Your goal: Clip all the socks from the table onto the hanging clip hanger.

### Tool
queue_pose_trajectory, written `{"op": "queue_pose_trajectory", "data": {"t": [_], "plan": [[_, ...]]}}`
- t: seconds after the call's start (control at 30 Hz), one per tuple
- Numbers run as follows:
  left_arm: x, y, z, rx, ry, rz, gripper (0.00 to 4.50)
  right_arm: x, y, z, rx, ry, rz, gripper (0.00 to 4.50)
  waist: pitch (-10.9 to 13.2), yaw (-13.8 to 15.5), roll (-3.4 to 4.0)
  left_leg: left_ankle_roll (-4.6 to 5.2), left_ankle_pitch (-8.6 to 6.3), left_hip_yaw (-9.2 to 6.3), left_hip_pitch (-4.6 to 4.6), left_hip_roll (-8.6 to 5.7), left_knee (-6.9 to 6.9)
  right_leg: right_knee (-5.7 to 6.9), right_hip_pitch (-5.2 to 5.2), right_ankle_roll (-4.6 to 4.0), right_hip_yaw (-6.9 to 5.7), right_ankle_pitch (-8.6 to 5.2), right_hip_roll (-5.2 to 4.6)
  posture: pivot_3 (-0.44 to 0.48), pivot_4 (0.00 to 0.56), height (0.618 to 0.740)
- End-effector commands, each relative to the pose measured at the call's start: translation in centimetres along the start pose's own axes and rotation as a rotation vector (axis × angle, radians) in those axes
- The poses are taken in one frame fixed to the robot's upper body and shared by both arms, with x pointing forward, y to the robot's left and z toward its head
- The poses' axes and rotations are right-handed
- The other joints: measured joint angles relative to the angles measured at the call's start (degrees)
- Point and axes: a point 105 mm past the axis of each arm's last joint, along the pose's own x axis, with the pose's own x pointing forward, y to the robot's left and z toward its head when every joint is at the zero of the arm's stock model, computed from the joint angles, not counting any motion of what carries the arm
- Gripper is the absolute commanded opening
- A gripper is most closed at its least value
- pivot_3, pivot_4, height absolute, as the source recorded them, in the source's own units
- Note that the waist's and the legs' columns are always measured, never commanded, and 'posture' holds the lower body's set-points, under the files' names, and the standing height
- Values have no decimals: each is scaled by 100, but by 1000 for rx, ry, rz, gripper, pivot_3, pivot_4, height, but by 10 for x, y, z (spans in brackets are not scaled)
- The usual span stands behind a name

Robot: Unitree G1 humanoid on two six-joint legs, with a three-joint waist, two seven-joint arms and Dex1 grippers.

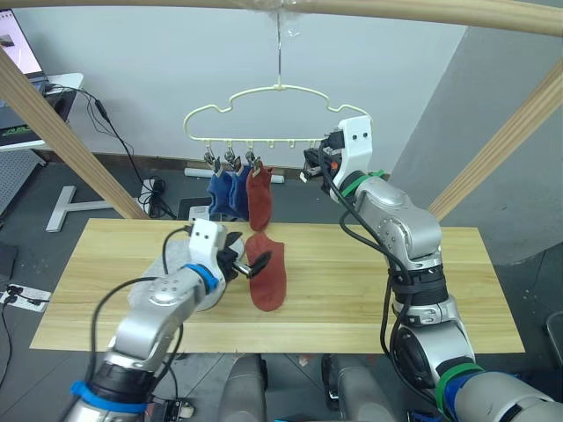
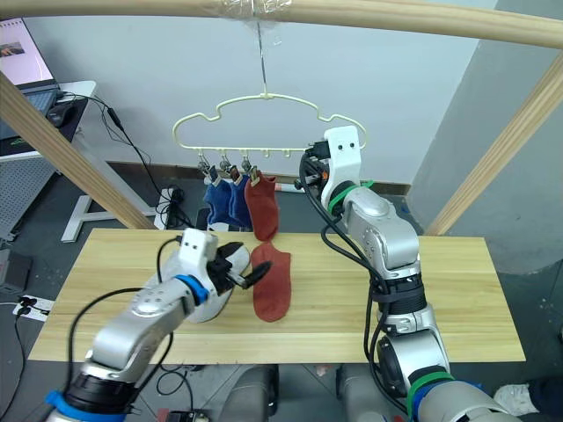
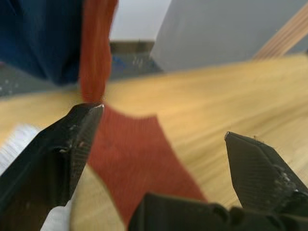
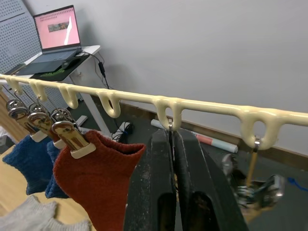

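The pale clip hanger (image 1: 277, 90) hangs from the top rail. Two blue socks (image 1: 227, 193) and one rust red sock (image 1: 259, 200) are clipped along the left part of its bottom bar. A second red sock (image 1: 268, 277) lies flat on the table (image 1: 396, 290). My left gripper (image 1: 253, 264) is open just over that sock's upper left edge, and the sock shows between its fingers (image 3: 62, 159). Grey socks (image 1: 179, 257) lie beneath my left arm. My right gripper (image 4: 172, 132) is raised to the bar, shut on the thin metal clip under one loop.
A thick wooden rail (image 1: 396, 7) runs overhead, with slanted posts at left (image 1: 62, 132) and right (image 1: 501, 145). Another clip (image 4: 255, 187) dangles at the bar's right end. A laptop (image 4: 55, 29) sits on a side desk beyond the table's left end.
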Motion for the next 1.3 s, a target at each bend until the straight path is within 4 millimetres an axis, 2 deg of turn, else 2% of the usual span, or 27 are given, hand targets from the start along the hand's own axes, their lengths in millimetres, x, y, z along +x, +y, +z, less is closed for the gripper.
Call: {"op": "queue_pose_trajectory", "data": {"t": [0.03,0.2,0.3,0.4,0.47,0.67,0.73,0.83,0.93,1.07,1.17,1.3], "plan": [[21,-2,-12,75,26,15,4485,-5,0,2,4,1,-8,0,0,7,0,0,0,-1,0,-1,1,2,0,0,-1,0,-1,-61,272,740],[45,-5,-31,116,88,-19,4485,-8,2,-1,11,12,-15,0,0,-14,0,0,0,-2,-2,-1,8,4,2,2,-2,1,1,-73,272,740],[53,-9,-41,136,130,-64,4485,-8,3,-2,13,13,-16,0,0,-31,0,1,0,-2,-2,-1,8,6,2,2,-3,1,2,-82,267,740],[54,-10,-56,131,197,-91,3880,-9,4,-2,14,12,-17,0,-1,-41,-1,1,0,-5,-2,-2,8,6,4,2,-5,1,1,-92,262,740],[52,-11,-63,87,230,-96,3263,-9,5,0,15,7,-16,0,-2,-59,-1,1,0,-5,0,-2,10,8,7,4,-5,2,1,-94,259,740],[45,-21,-59,56,183,-152,1533,-9,0,2,7,4,-21,0,-4,-102,0,1,0,-4,0,-2,24,8,11,9,-3,5,-1,-88,251,740],[42,-28,-52,41,136,-182,919,-10,-2,2,4,7,-19,0,-5,-106,0,1,0,-5,0,-2,26,9,12,10,-3,5,-2,-84,247,740],[35,-41,-18,-18,-43,-208,29,-11,-10,2,41,37,-6,0,-5,-117,0,1,0,-3,-2,-2,27,8,10,10,-2,6,-3,-78,244,740],[27,-46,11,-56,-179,-198,29,-11,-19,4,141,77,-7,0,-5,-104,0,1,0,-9,-11,0,33,10,7,9,-6,7,-4,-77,242,740],[7,-63,60,-26,-388,-222,29,-11,-31,13,278,121,-14,0,-5,-119,0,1,0,-6,-15,1,47,10,9,16,-2,12,-3,-73,240,740],[-2,-69,81,27,-463,-212,29,-13,-35,15,358,158,-6,0,-5,-115,0,2,0,-6,-17,-4,50,7,11,18,-1,13,-5,-67,240,740],[-1,-68,103,30,-531,-171,29,-13,-40,11,479,220,-5,0,-5,-109,0,3,0,-8,-19,-5,51,7,9,18,-2,13,-2,-53,237,740]]}}
